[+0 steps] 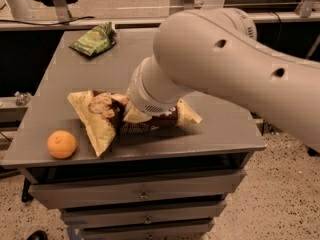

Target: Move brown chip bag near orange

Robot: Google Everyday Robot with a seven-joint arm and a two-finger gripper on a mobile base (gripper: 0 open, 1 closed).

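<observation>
— Place of bag (100, 119)?
— On table (220, 129), front middle; lower corner almost at front edge, near orange (62, 144), not touching.
— And gripper (142, 111)?
— Down at bag's middle, hidden under arm (225, 69); open or closed, cannot tell.
— Room?
— Bare top behind, up to green bag (95, 39) at far left corner, more at right; orange just beside front edge.
</observation>
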